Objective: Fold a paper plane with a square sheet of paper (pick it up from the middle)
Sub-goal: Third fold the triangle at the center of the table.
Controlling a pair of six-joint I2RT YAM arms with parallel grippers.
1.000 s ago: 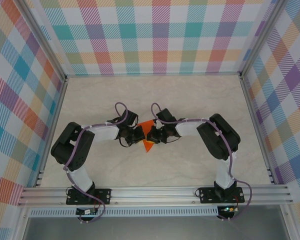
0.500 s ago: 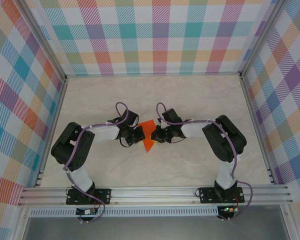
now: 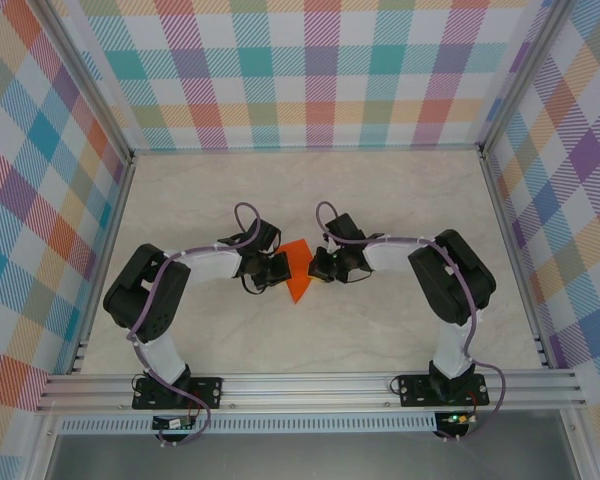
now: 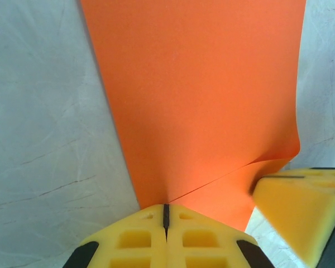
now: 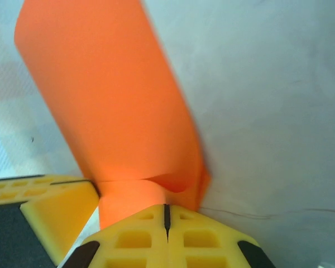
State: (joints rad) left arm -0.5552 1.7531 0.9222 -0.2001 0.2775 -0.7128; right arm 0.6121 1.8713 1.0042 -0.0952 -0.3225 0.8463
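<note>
The square sheet of paper point(image 3: 298, 275) is bright orange and lies on the table between the two arms, folded into a kite-like shape with its point toward the near edge. My left gripper point(image 3: 280, 268) is shut, its tips against the sheet's left side. In the left wrist view a fold line runs out from the shut left gripper point(image 4: 166, 207) across the sheet point(image 4: 195, 100). My right gripper point(image 3: 318, 266) is shut at the sheet's right edge. In the right wrist view a flap of the sheet point(image 5: 111, 100) curls up just ahead of the shut right gripper point(image 5: 166, 207). Whether either pinches a layer is unclear.
The pale marbled tabletop point(image 3: 380, 200) is fenced by checked walls point(image 3: 310, 80) at the back and both sides, and an aluminium rail point(image 3: 310, 385) runs along the near edge. A yellow finger of the other arm point(image 4: 301, 212) sits close by in each wrist view.
The right gripper has slid to the right, off the middle of the sheet to its right edge, baring more orange. The left gripper has barely moved. Both stay shut.
</note>
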